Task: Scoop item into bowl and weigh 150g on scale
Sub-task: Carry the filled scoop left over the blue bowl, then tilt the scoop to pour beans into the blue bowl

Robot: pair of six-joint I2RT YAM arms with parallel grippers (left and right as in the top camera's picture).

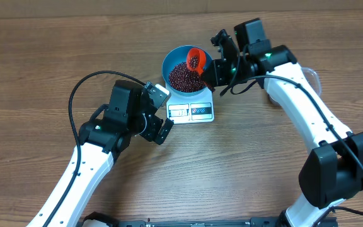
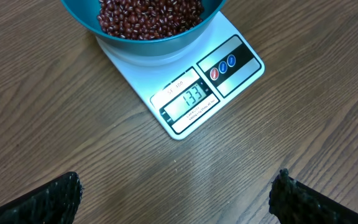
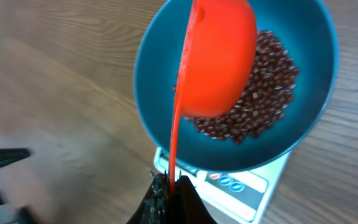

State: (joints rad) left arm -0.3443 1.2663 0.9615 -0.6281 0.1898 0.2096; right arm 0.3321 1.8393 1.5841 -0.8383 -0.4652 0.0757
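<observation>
Left jaws: we see them gaping
Right jaws: clamped on orange scoop
Bowl: holds beans, sits on scale

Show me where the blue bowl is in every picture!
Overhead: the bowl is at top centre, sitting on the scale.
Left wrist: the bowl is at the top edge, cut off by the frame.
Right wrist: the bowl fills the upper right, partly behind the orange scoop.
Shared landmark: the scale under the bowl shows in all three.
</observation>
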